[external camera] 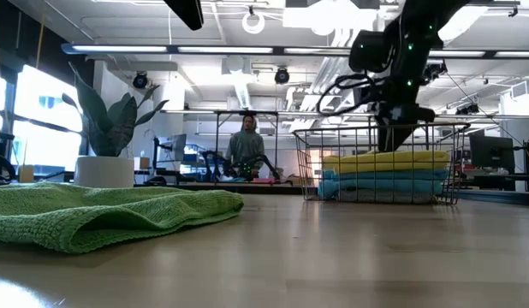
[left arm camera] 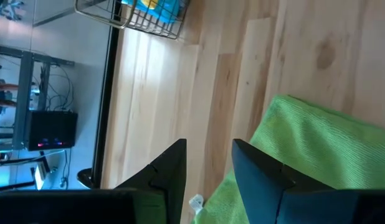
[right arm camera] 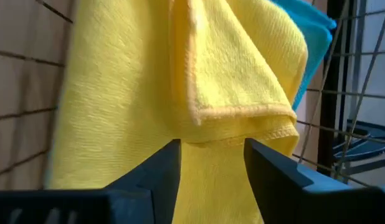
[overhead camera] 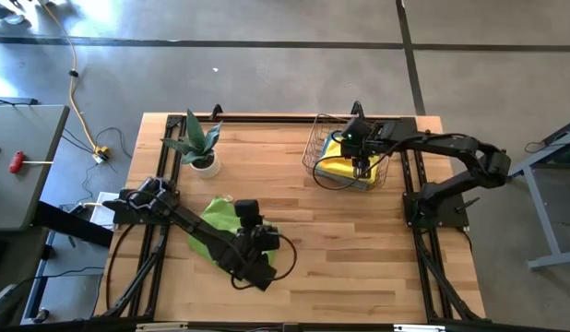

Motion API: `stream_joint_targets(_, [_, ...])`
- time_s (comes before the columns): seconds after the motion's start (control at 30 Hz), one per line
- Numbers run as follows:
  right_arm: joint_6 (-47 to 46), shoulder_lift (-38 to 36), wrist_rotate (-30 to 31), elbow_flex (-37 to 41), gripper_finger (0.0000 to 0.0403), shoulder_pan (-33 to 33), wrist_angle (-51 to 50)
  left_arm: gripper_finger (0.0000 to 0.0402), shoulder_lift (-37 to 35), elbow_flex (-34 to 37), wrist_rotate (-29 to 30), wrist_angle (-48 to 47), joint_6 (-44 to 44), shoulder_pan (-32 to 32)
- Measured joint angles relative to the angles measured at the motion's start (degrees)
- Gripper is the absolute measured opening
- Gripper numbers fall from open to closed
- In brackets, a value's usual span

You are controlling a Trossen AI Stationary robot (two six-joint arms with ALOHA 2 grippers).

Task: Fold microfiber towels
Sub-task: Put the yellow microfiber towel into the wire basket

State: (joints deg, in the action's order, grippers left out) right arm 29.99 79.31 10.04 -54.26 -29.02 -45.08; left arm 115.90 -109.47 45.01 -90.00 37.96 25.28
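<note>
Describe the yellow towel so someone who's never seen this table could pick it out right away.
Start at the wire basket on the far right part of the wooden table, across from the potted plant. The yellow towel lies on top of the folded stack inside it, directly under the right hand. Beneath it are blue towels; the green towel lies out on the table.

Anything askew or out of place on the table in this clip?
Nothing damaged or spilled. The green towel lies rumpled near the left claw, not yet folded flat. The yellow towel tops the stack in the wire basket, the right claw over it.
</note>
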Motion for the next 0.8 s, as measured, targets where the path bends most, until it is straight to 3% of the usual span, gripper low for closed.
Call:
stream_joint_targets(0.27, [2.0, 0.5, 1.0, 2.7, 0.0125, -1.1, 5.9, 0.0117, 0.0, 0.0, 0.2, 0.0, 0.4, 0.6])
stream_joint_targets(0.57, [0.4, 0.9, 1.7, 2.5, 0.0094, -1.4, 28.5, 0.0117, 0.0, 0.0, 3.2, 0.0, 0.7, 0.6])
stream_joint_targets(0.67, [-1.5, 0.5, 4.3, 0.9, 0.0094, -1.4, 27.2, 0.0117, 0.0, 0.0, 3.2, 0.0, 0.9, 0.6])
stream_joint_targets(0.8, [-1.8, -0.8, 6.1, -2.6, 0.0094, -1.4, 13.7, 0.0117, 0.0, 0.0, 3.2, 0.0, 0.9, 0.6])
